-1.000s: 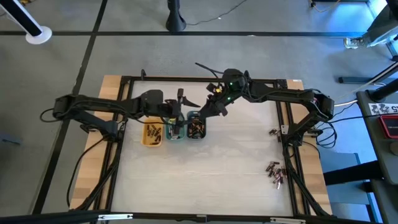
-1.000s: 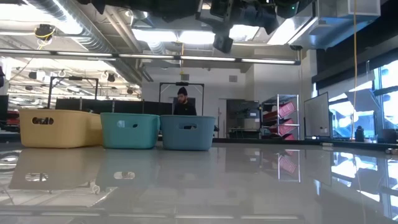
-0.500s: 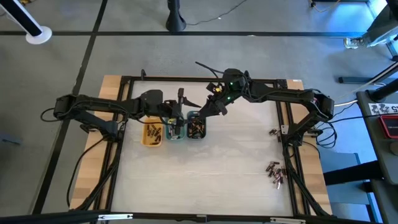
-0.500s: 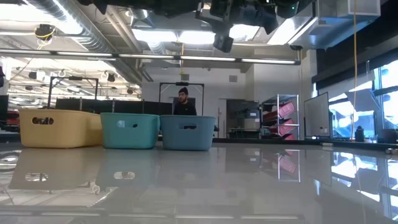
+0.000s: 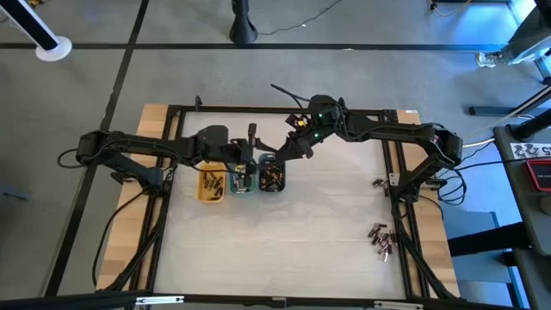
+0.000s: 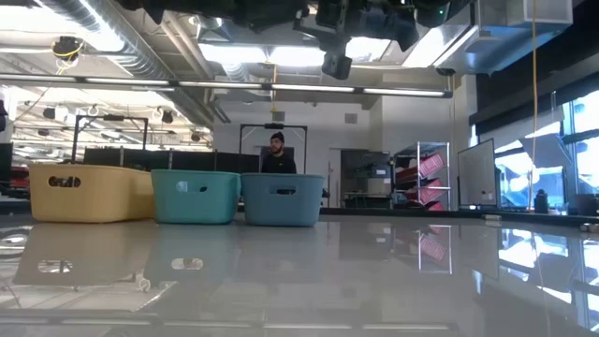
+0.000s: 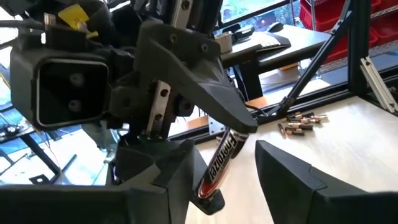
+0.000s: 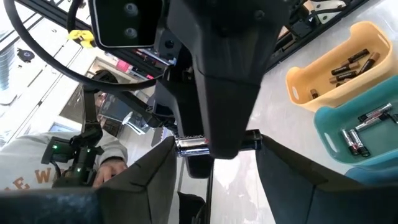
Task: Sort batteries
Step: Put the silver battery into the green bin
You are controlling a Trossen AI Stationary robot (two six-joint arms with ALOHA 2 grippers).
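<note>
Right gripper: clamped endwise on one silver, black and red cylindrical battery, in the air above the trays.
Left gripper: fingers apart, flanking that battery's sides; a gap shows on one side.
Held battery, place: between the two grippers, at about 11 o'clock from the middle of the pale table.
Trays: three small oblong plastic ones touching in a row: yellow tray, green tray, grey-blue tray.
Sorted batteries: several in each tray; the exact numbers cannot be told.
Loose batteries: two groups, a larger heap at 4 o'clock and a smaller cluster at 3 o'clock.
People: two, one of them beyond the table.
</note>
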